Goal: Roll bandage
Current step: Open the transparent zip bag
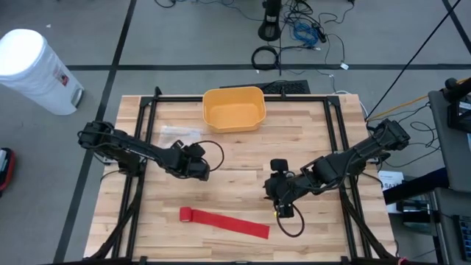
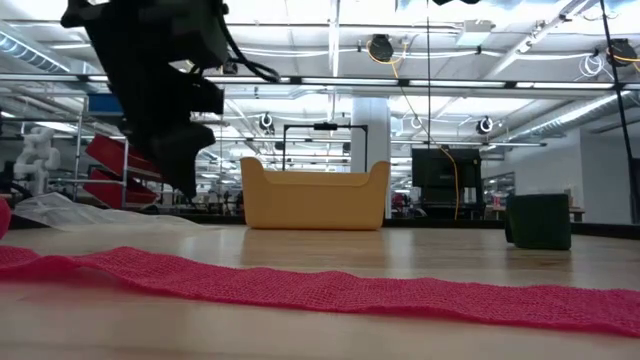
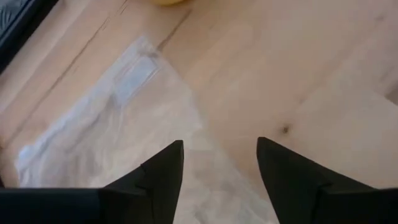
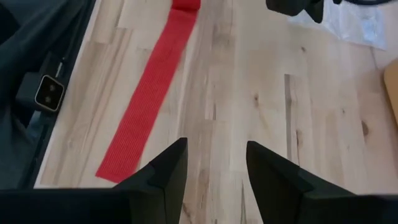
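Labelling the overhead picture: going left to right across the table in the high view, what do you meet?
Clear plastic bag → left tool → yellow bin → right tool. The red bandage spans the middle, so it is left out.

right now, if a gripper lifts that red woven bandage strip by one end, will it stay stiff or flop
The red woven bandage strip would probably flop: it lies flat with soft ripples along the wooden table. It looks thin and light, so it may drag or bunch rather than slide cleanly. Its small rolled end could loosen.
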